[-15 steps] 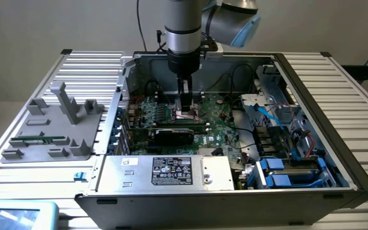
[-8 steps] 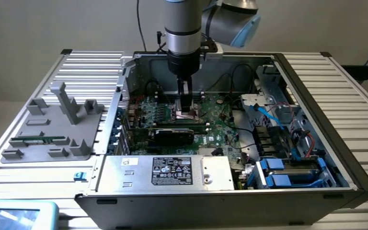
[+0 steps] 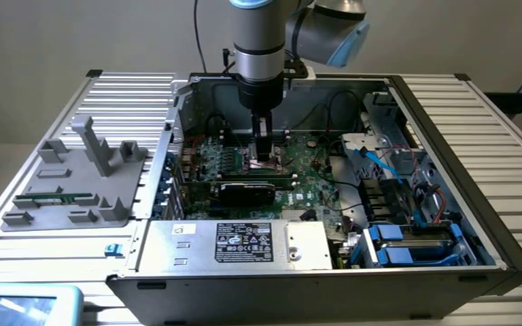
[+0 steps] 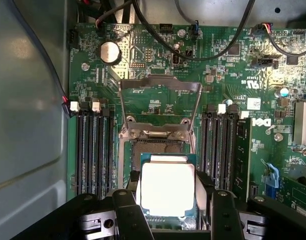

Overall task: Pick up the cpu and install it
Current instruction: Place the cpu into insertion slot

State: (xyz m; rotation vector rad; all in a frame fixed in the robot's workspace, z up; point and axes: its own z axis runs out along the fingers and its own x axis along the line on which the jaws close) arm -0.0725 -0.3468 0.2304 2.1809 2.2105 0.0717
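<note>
The cpu (image 4: 168, 189) is held by its edges in the gripper (image 3: 263, 157) over the open socket (image 4: 158, 146); it should be kept level and squared to the socket's edges.

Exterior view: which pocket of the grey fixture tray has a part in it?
The long narrow pocket at the exterior view's left end of the grey fixture tray: a green memory stick lies in it. The others show only grey.

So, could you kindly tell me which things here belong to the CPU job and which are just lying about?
Job: cpu, held in the claw; open socket just by it; motherboard.
Lying about: memory stick on the grey fixture; power supply; blue drive bays.
</note>
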